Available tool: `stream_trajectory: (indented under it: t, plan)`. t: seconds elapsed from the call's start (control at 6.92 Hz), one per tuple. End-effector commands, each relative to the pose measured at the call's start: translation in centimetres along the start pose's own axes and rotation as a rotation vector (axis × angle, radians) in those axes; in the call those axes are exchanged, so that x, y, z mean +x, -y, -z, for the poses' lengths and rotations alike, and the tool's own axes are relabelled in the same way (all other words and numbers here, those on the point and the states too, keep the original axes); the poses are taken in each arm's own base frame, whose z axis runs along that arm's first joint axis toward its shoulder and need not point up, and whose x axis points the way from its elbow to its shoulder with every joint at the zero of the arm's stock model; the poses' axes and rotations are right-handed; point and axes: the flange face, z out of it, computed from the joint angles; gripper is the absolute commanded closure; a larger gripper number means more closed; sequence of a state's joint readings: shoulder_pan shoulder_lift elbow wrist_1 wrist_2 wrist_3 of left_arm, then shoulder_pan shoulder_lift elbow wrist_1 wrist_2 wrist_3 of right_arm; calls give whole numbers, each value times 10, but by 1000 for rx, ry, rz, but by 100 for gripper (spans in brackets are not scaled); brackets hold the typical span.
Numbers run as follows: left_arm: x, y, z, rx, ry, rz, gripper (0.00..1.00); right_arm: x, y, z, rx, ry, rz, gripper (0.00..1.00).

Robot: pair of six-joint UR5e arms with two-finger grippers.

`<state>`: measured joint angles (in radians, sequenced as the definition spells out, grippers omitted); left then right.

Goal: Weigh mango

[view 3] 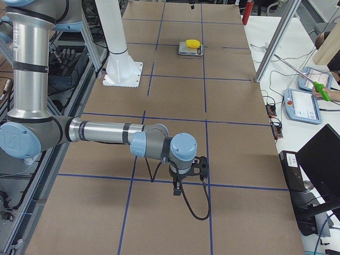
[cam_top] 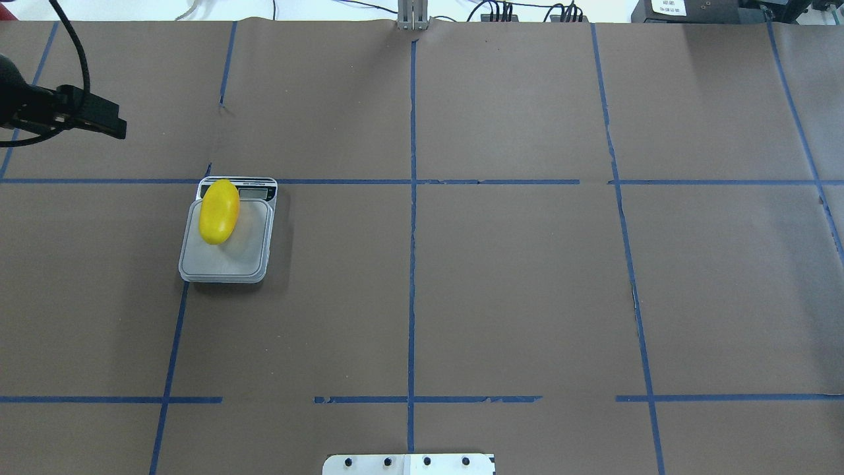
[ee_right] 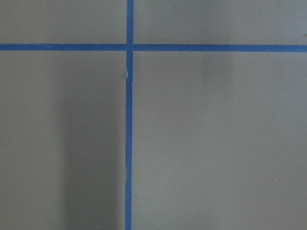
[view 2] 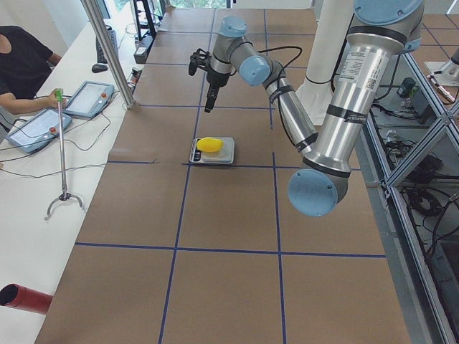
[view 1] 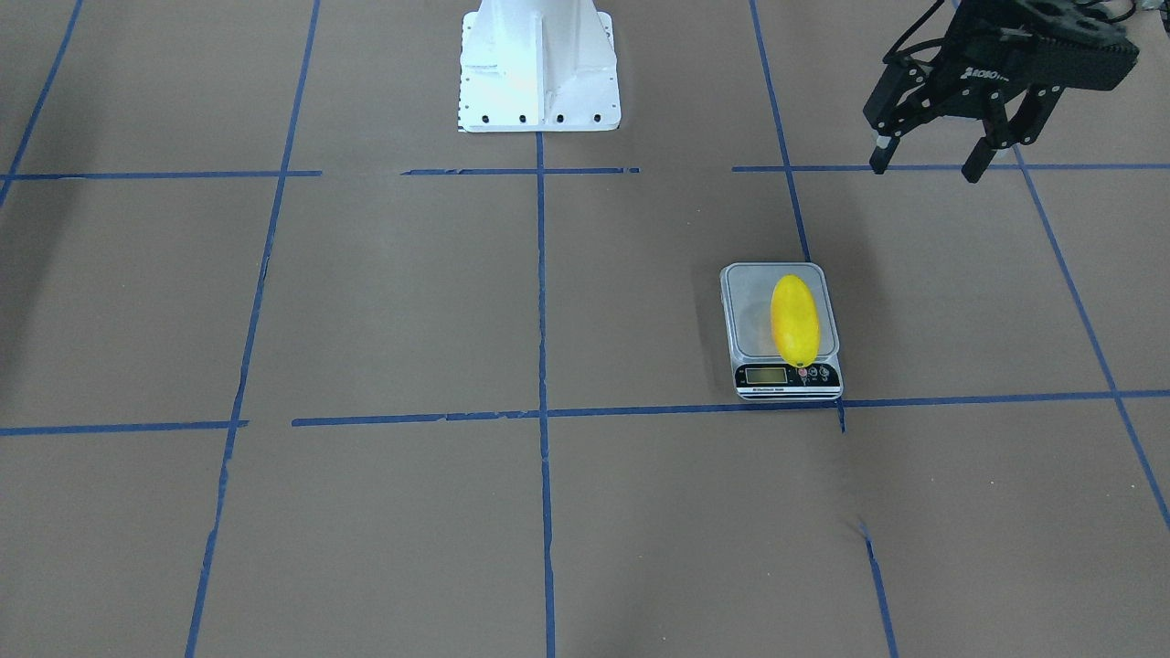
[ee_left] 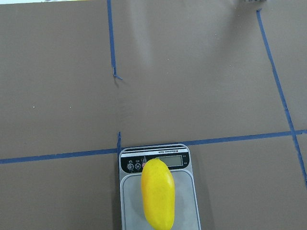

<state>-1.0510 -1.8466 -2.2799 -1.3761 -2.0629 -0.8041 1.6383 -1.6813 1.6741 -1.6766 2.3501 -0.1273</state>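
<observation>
Where the mango (view 1: pixel 794 317) is lying: it is resting lengthwise on the plate (view 1: pixel 751 306) of the scale (view 1: pixel 742 361), toward the robot's left side of that plate. Its small dark tip is reaching over the plate's edge onto the black control panel (view 1: pixel 823 373), beside the display (view 1: pixel 766 375).
Scale position: it is sitting flat on the table (view 1: pixel 384 292), in the robot's left half. Its display end is pointing away from the robot and lying right at a line of blue tape (view 1: pixel 542 302).
Left gripper (view 1: pixel 925 160): it is hanging high in the air, well apart from the scale. Its fingers (view 1: pixel 976 164) are pointing down and spreading wide, with nothing between them.
Left wrist view: it is looking down on the scale, with the mango and the display showing at the bottom edge.
Right gripper (view 3: pixel 177 188): it is showing only in the exterior right view, hovering well above the table on the robot's right, far from the scale. Its fingers are apart.
Right wrist view: it is showing only brown paper and two crossing tape lines.
Table surface: brown paper is covering it, and the tape is marking it into a grid.
Robot base: a white mount (view 1: pixel 539 82) is standing at the table's near edge, midway along.
Side bench: an operator (view 2: pixel 21 57) is sitting beside two tablets (view 2: pixel 87 99).
</observation>
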Motion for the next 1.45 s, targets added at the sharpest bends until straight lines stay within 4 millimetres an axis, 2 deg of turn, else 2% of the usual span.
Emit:
stream_trajectory:
  t: [0.0,0.14,0.29,0.43,0.58,0.87,1.01,1.16,1.3]
  plan:
    - [-102,29,-27,-92,87,-80,0,0,0,0,0,0,0,0]
    - [-187,40,-57,-187,125,-225,0,0,0,0,0,0,0,0]
    - [-264,48,-67,-229,166,-213,0,0,0,0,1,0,1,0]
    - [-325,38,-72,-243,193,-131,0,0,0,0,0,0,0,0]
    - [-380,16,-80,-222,190,-82,0,0,0,0,0,0,0,0]
    - [-445,-41,-125,-247,42,-87,0,0,0,0,0,0,0,0]
    - [-455,-46,-130,-250,39,-78,0,0,0,0,0,0,0,0]
    - [-470,-46,-116,-231,52,-37,0,0,0,0,1,0,1,0]
    - [-472,-45,-110,-230,55,-21,0,0,0,0,0,0,0,0]
